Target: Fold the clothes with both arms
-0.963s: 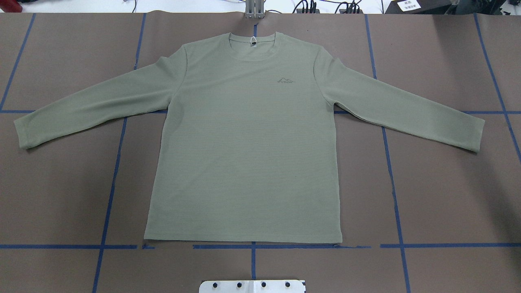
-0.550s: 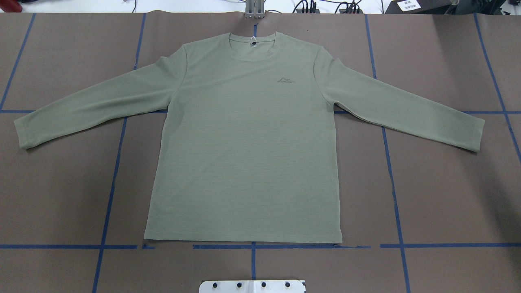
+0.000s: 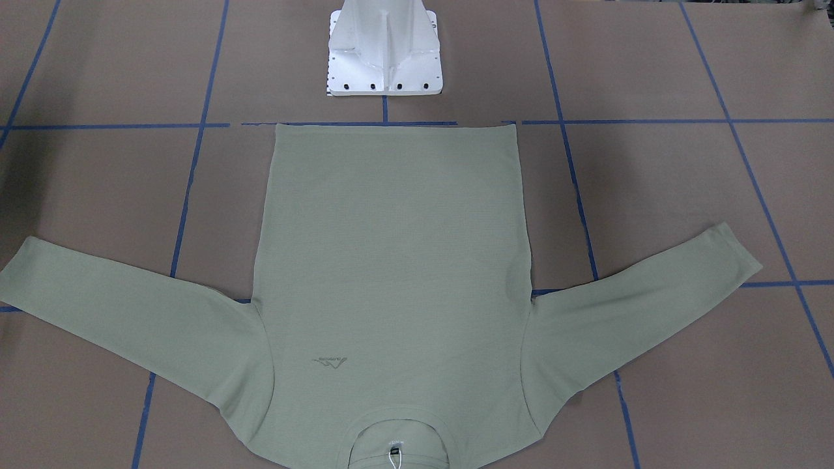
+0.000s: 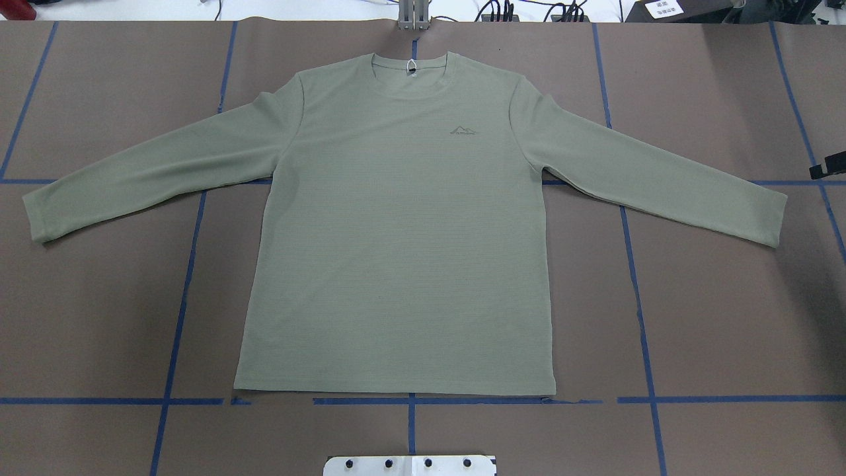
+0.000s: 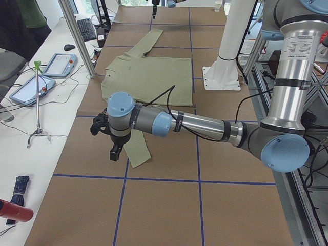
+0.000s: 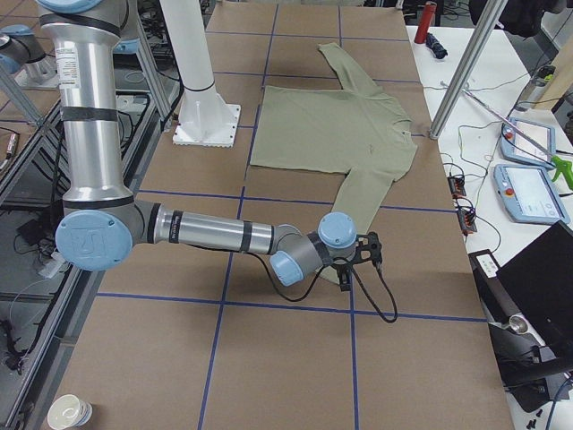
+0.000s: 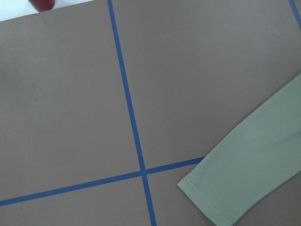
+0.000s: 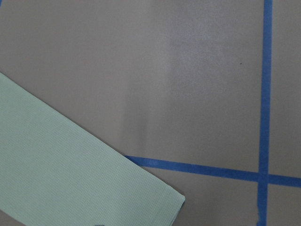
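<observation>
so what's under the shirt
The shirt lies flat on the brown table cover. Blue tape lines run in under its body and sleeves and come out the other side. Anything else beneath it is covered by the fabric.

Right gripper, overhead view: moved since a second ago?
Yes. The right gripper has come in at the view's right edge, just above the horizontal blue tape line, past the shirt cuff; earlier it was out of frame.
</observation>
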